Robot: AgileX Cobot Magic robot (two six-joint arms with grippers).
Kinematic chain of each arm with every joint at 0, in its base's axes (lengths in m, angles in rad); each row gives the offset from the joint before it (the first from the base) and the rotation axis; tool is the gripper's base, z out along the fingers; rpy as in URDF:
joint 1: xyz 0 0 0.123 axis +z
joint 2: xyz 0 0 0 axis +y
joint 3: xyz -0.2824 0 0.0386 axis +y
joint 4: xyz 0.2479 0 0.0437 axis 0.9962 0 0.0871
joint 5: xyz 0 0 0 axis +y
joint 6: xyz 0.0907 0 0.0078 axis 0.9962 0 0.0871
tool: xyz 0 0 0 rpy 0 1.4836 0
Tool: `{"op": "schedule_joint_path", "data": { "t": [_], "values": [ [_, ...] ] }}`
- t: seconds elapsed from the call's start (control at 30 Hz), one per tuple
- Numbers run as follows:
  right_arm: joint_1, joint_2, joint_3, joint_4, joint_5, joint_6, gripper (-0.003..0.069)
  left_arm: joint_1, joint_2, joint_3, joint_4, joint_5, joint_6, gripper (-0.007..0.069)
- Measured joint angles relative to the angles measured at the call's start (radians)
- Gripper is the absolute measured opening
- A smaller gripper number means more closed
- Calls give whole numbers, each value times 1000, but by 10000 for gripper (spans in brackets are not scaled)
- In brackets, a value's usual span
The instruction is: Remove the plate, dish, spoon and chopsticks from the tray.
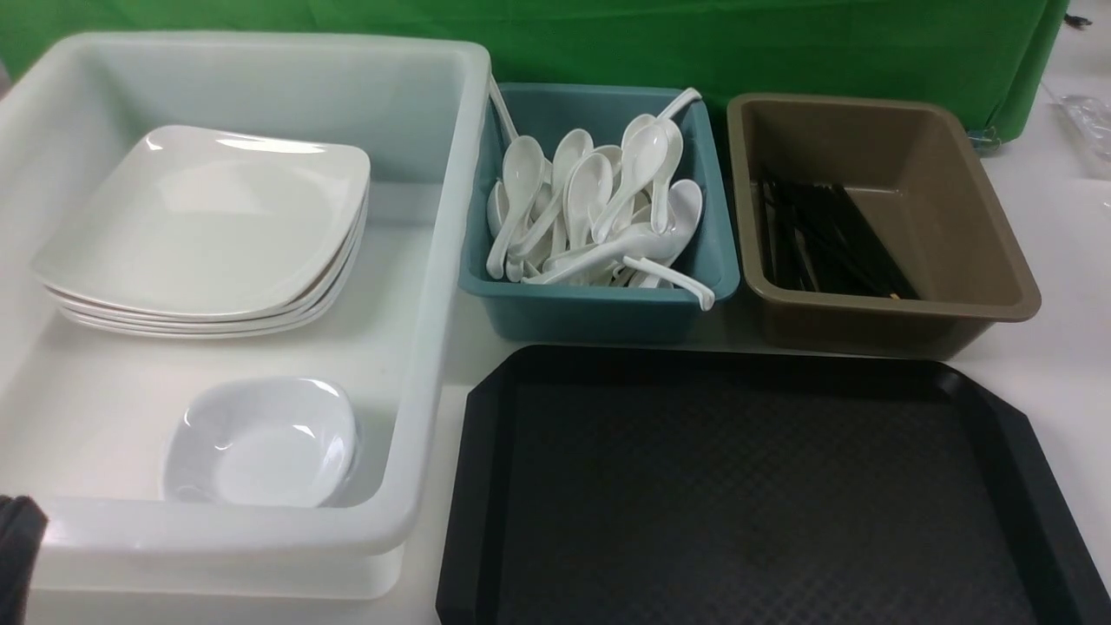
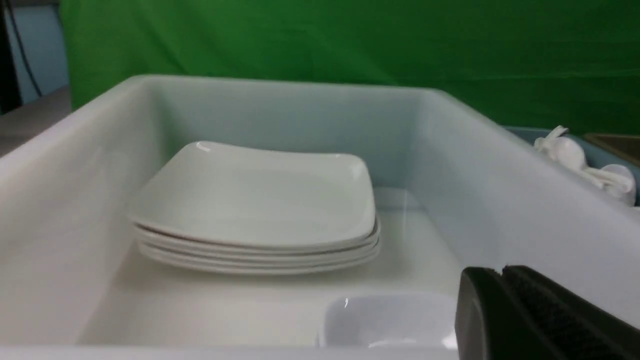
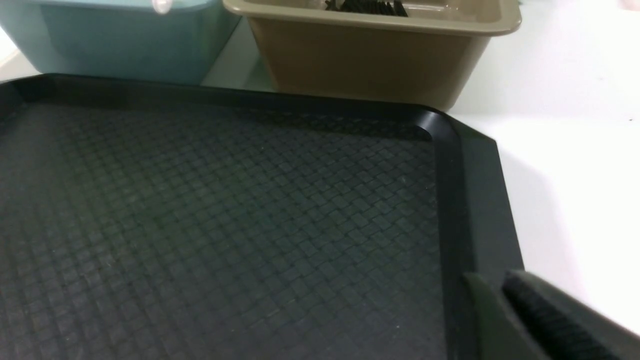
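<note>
Green backdrop, white table (image 1: 1068, 260). Left jaws (image 2: 500, 300) sit pressed together, empty, lower right of the left wrist view, just outside the near wall of the white tub (image 1: 434, 260). Right jaws (image 3: 500, 310): both fingers visible at lower right of the right wrist view, over the tray's corner; can't tell their gap, nothing seen in them. Tray (image 1: 486, 486) is bare, lower right of the front view. Plate (image 1: 208, 217) tops the stack in the tub, dish (image 1: 260, 443) in front of it. Spoon (image 1: 586, 204) somewhere in the teal bin (image 1: 599, 312), chopsticks (image 1: 825, 239) in the brown bin (image 1: 981, 260). Looks like clearing is finished; next move probably just parking both arms.
</note>
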Motion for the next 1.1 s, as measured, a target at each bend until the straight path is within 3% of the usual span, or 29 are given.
{"op": "schedule_joint_path", "data": {
  "t": [0.07, 0.13, 1.1],
  "values": [
    [0, 0, 0, 0, -2, 0, 116, 55, -16, 1, -5, 156, -10, 13],
    [0, 0, 0, 0, -1, 0, 119, 63, -17, 2, -9, 179, -24, 13],
    [0, 0, 0, 0, -7, 0, 176, 65, -17, 2, -14, 181, -60, 13]
  ]
}}
